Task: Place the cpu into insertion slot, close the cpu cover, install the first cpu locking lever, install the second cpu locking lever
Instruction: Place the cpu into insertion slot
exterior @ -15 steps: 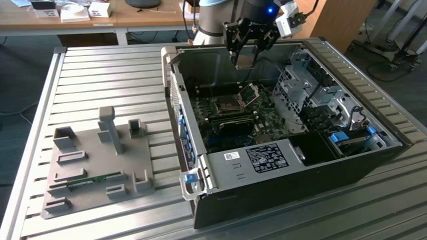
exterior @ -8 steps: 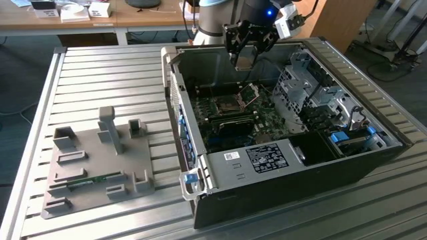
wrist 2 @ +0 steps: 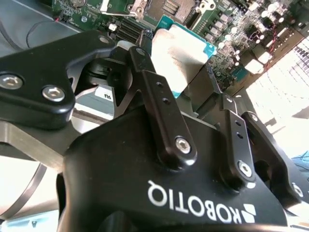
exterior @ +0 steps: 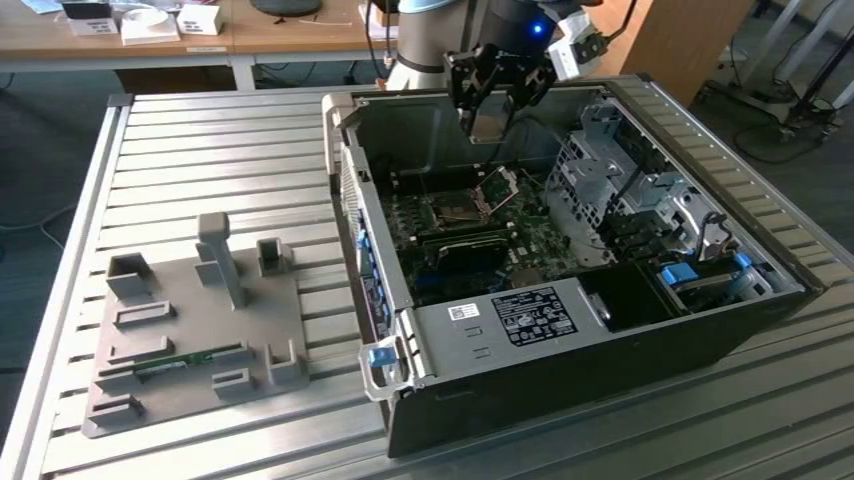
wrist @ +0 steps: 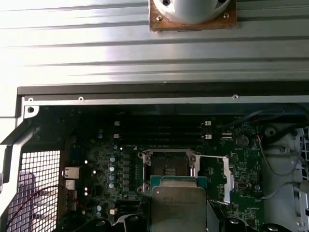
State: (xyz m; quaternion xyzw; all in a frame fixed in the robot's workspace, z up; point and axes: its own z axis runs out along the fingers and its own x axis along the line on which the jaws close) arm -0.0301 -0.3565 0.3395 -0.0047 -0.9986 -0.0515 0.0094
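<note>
Arm's black gripper (exterior: 491, 108) hangs over the open PC case (exterior: 694, 330), upper centre of the exterior view; it's clamped about half open on the cpu (exterior: 487, 125), pinching it by opp. edges; chip is tilted, up in the air above the board, touching nothing but the gripper. In the second wrist view the gripper (wrist 2: 176, 67) has the cpu (wrist 2: 181, 46) between two black fingers (wrist 2: 154, 92); dull silver top w/ a teal rim showing.

Insertion slot (exterior: 458, 207) sits on the green motherboard (exterior: 534, 245) inside the case, below the chip, approx. centre of the exterior view; dark square w/ metal rim, no chip in it. cpu cover (exterior: 501, 188) stands raised on the slot's side toward the exterior view's right; socket is open. In the first wrist view the cpu (wrist: 178, 208) overlaps one edge of the insertion slot (wrist: 169, 166); exterior view shows they're apart in height.

Case lies on its side on a ribbed aluminium table (exterior: 227, 150); grey fixture tray (exterior: 187, 395) w/ upright blocks in the lower left of the exterior view, well apart from the case; thin green strip (exterior: 167, 363) lies in it.
</note>
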